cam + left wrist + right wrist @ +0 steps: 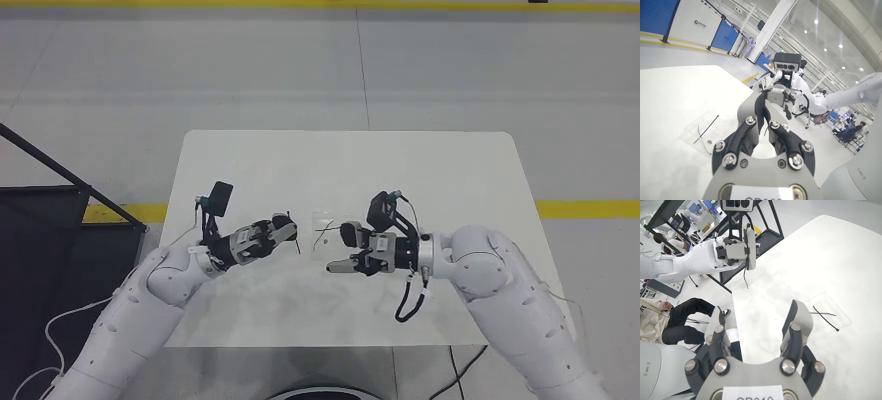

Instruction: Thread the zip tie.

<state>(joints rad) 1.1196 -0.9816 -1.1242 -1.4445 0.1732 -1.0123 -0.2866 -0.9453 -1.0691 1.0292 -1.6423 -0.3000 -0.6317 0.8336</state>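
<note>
My left gripper [281,229] hangs above the table left of centre, shut on a thin black zip tie [765,130] whose free tail dangles below the fingertips [745,279]. In the left wrist view its pads [761,108] are pressed together on the tie. My right gripper [343,251] faces it from the right, a short gap away, open and holding nothing, its fingers [798,313] spread wide. Between and a little behind the two grippers, a clear shallow tray [322,218] lies on the table with two more black zip ties [824,314] crossed in it.
The white table [420,170] is bare around the tray. A black cart with solid shelves [40,230] stands by the table's left edge. The right arm's wrist camera [787,63] faces my left gripper.
</note>
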